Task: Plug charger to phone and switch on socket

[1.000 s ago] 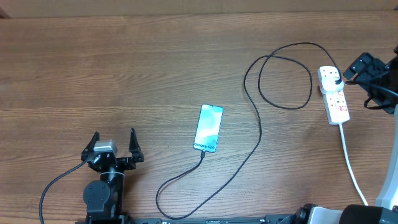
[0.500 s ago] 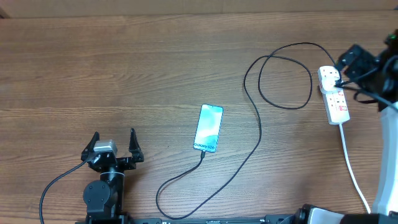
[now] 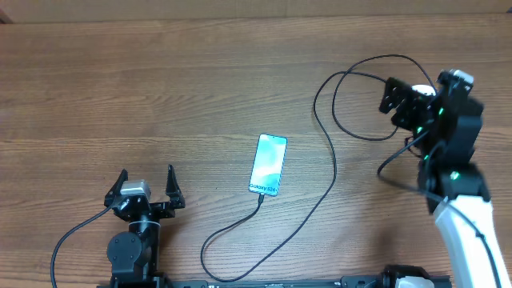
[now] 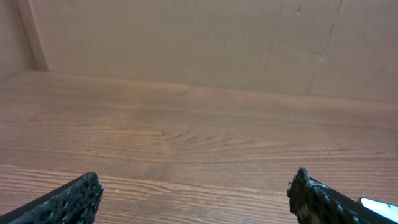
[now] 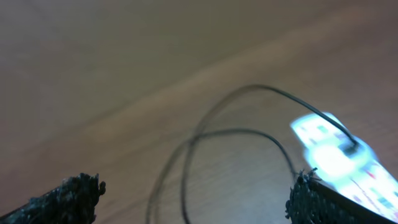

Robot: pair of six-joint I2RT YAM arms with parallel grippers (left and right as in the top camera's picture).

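The phone point(image 3: 268, 164) lies mid-table with a glowing light-blue screen; the charger cable's point(image 3: 332, 172) tip sits at its near short edge. The black cable loops right toward the socket. My right arm covers the socket in the overhead view; in the blurred right wrist view the white socket point(image 5: 339, 155) shows at the right with the black plug in it and the cable loop point(image 5: 230, 134) in front. My right gripper point(image 3: 392, 100) is open and empty, above the cable loop beside the socket. My left gripper point(image 3: 146, 186) is open and empty at the near left, over bare wood point(image 4: 199, 186).
The wooden table point(image 3: 160, 88) runs to a cardboard wall at the back point(image 4: 186, 37). A black cable from the right arm point(image 3: 396, 164) hangs over the table at the right.
My right arm has swung in from the right edge, leftward over the socket, and now covers it in the overhead view. The left arm, phone and cable have not moved.
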